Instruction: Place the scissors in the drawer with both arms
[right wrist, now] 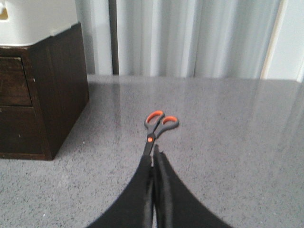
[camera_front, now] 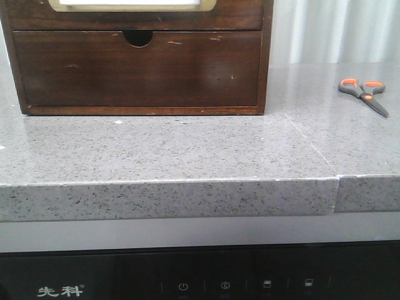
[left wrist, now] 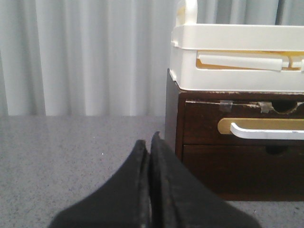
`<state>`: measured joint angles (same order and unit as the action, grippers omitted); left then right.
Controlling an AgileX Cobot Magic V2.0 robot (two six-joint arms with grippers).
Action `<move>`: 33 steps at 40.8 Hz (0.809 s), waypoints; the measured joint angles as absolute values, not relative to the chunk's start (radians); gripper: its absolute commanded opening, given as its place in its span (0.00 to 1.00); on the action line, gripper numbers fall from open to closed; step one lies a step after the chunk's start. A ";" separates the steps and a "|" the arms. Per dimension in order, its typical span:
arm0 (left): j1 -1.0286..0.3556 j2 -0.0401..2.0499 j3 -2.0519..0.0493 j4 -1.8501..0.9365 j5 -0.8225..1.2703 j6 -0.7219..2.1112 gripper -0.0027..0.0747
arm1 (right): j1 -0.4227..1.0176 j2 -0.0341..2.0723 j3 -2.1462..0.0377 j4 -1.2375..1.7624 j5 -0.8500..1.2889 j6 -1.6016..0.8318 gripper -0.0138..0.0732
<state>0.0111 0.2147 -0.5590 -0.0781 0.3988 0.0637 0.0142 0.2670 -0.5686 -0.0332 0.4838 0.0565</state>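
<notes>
1. Your right gripper [right wrist: 153, 159] is nearest, fingers pressed together, holding nothing, still well back from the scissors [right wrist: 157, 126], lying flat on the counter's [camera_front: 187, 150] right.
2. Your left gripper [left wrist: 148, 147], also pressed together, is well back from the closed drawer [left wrist: 247, 126], pointing near the cabinet's left edge.

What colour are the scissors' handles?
Orange and grey loops on the scissors, clearest in the right wrist view.

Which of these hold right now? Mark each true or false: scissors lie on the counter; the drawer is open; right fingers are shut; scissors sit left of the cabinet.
1. The scissors lie on the counter. True.
2. The drawer is open. False: it looks closed.
3. The right gripper has its fingers shut. True, holding nothing.
4. The scissors sit left of the cabinet. False: they lie to its right.
</notes>
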 measured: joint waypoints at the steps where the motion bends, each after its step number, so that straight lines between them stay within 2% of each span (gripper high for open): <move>1: 0.011 0.237 -0.577 -0.078 0.424 0.064 0.01 | 0.014 0.290 -0.587 -0.033 0.500 0.056 0.08; 7: 0.011 0.325 -0.650 -0.078 0.485 0.064 0.01 | 0.014 0.392 -0.640 -0.033 0.565 0.056 0.08; 25: 0.011 0.435 -0.652 -0.083 0.555 0.064 0.01 | 0.014 0.608 -0.642 -0.043 0.599 0.056 0.09; 28: 0.011 0.447 -0.652 -0.087 0.566 0.064 0.05 | 0.014 0.636 -0.642 -0.047 0.599 0.045 0.16; 31: 0.011 0.460 -0.652 -0.090 0.578 0.064 0.18 | 0.014 0.652 -0.642 -0.049 0.599 0.039 0.30; 33: 0.011 0.473 -0.652 -0.090 0.592 0.064 0.31 | 0.014 0.654 -0.642 -0.049 0.599 0.036 0.44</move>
<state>0.0111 0.4731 -0.6522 -0.0898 0.5919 0.0637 0.0142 0.6539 -0.6420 -0.0490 0.5987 0.0363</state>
